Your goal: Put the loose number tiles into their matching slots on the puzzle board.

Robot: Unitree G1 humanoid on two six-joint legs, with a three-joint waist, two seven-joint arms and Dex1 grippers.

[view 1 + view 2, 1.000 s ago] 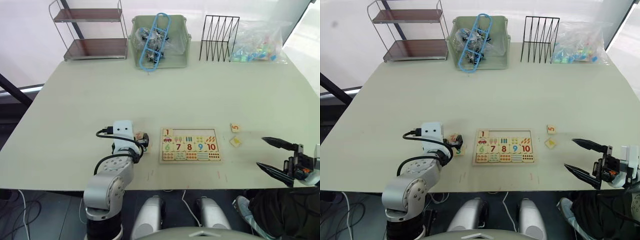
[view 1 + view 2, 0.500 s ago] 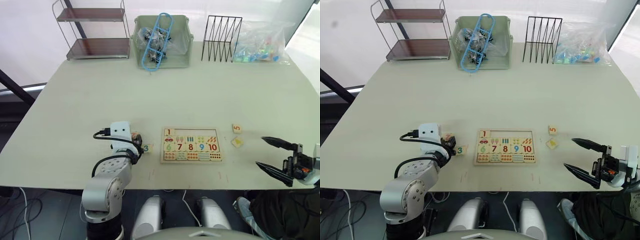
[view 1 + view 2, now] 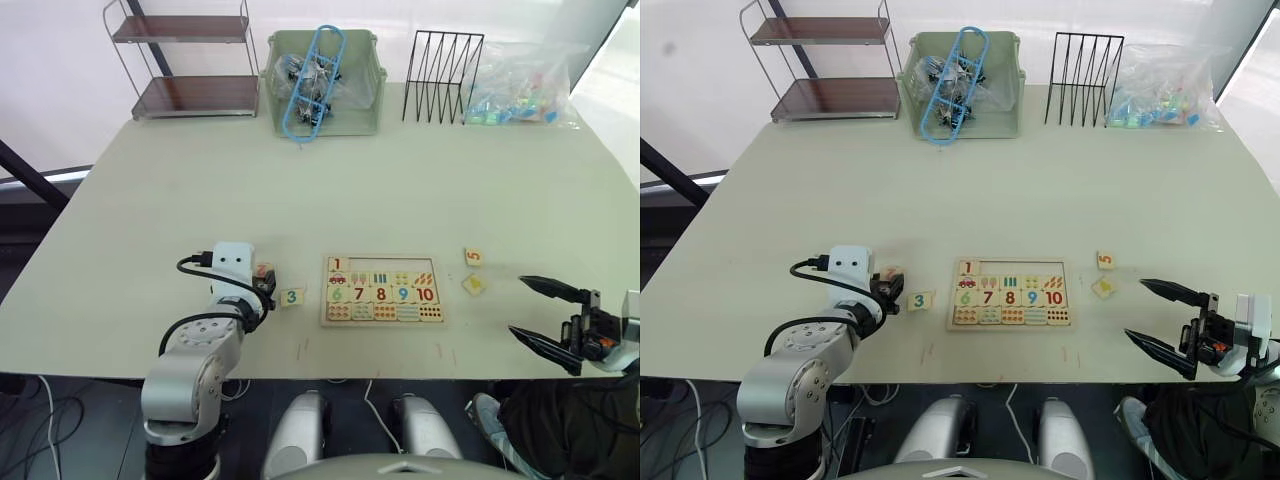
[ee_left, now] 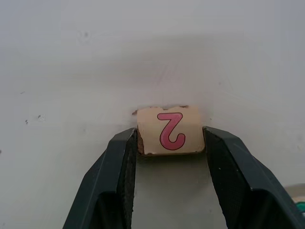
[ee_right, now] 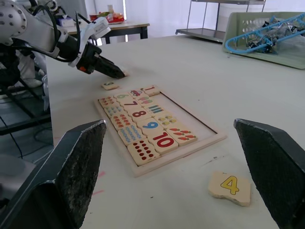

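The wide pale-green table [image 3: 420, 200] carries the flat rectangular pale-wood puzzle board [image 3: 382, 290] just below the middle of the left eye view. Its top row of small square recesses [image 3: 390, 265] holds only the tile printed 1 [image 3: 337, 264] at its left end, so the next recess to the right is judged to be the one for the 2.

The robot's left gripper [image 4: 169, 143] sits left of the board, with its two black fingers [image 4: 119, 162] clamped on opposite edges of the small square pale-wood tile with the pink 2 [image 4: 170, 130], which lies on or just above the table. To do this step well, the robot should lift the tile clear of the table before it moves. It should carry the tile over or around the loose tile with the green 3 [image 3: 292, 296], which lies between the gripper and the board. The tile should be square to the open recess beside the 1 and come down flat, and the grip should loosen only once it is seated.

The left arm reaches forward from the lower left of the frame, its forearm bent inward and the gripper pointing toward the board. The right gripper [image 3: 545, 315] hangs at the lower right edge, well apart from the board, its fingers spread wide and holding nothing. Near it lie the loose tile with the orange 5 [image 3: 473, 256] and the loose tile with the yellow 4 [image 5: 230, 187], both right of the board.
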